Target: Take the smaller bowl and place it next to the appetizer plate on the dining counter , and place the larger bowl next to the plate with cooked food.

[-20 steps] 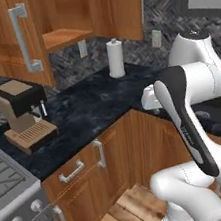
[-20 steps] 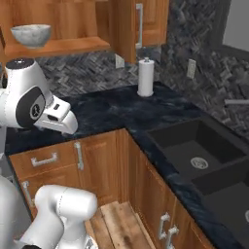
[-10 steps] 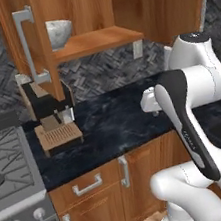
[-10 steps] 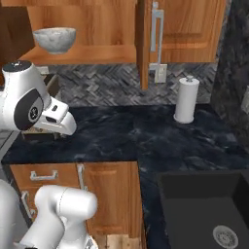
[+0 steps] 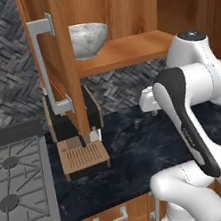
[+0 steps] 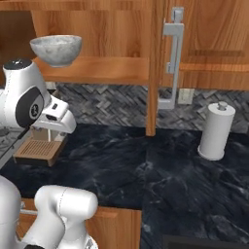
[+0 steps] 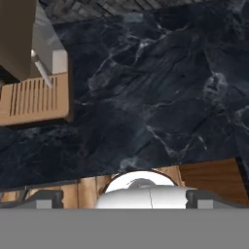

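At the far left of the left base view we see a stove [image 5: 15, 183] with grey burners, set against the black marbled desk [image 5: 133, 144]. Just to its right a coffee machine [image 5: 79, 137] with a wooden drip tray stands on the desk, partly hidden behind an open cabinet door [image 5: 49, 61] with a silver handle. Above it, on the open wooden cabinet shelf [image 5: 123, 52], sits a grey-white stone-look bowl [image 5: 88, 39], upright near the shelf's left end; we take it for the larger bowl, though nothing beside it lets us compare. The right base view shows the same bowl on the shelf, above the robot's white wrist. Further right, a white paper towel roll [image 6: 215, 130] stands on the desk by the herringbone backsplash. In the hand view the gripper [image 7: 121, 198] looks down at bare desk with its fingertips [image 7: 46, 198] set wide apart, nothing between them.
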Controlling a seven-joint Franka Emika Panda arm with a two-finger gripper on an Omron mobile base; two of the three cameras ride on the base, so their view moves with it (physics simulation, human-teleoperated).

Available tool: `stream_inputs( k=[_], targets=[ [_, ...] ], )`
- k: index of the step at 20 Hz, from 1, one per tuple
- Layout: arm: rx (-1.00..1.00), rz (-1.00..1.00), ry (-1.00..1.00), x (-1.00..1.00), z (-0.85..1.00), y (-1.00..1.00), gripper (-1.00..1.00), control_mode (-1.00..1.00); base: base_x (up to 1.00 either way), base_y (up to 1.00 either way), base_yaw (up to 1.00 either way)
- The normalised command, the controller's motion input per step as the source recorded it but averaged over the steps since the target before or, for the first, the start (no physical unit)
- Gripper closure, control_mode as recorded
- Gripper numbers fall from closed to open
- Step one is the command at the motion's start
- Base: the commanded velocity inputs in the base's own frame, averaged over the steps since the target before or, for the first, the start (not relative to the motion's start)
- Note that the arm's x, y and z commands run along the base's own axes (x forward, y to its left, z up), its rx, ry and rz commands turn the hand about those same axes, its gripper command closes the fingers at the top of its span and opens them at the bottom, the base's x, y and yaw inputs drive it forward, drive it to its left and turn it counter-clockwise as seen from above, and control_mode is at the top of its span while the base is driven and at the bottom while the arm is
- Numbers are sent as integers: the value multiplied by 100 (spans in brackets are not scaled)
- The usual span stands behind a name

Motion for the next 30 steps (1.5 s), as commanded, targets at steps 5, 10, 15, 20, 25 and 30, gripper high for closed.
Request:
stream_inputs(
  k=[5,10,15,20,25,30],
  targets=[
    [0,0,0,0,0,0,-100,100,47,0,16],
    [0,0,0,0,0,0,-100,100,0,0,0],
    [2,0,-10,-6,4,0,-100,-100,0,0,0],
    [6,5,-48,4,53,20,-100,-100,0,0,0],
    [7,1,-55,25,92,14,-100,-100,0,0,0],
    [28,-5,-33,61,93,1,-100,-100,0,0,0]
  ],
)
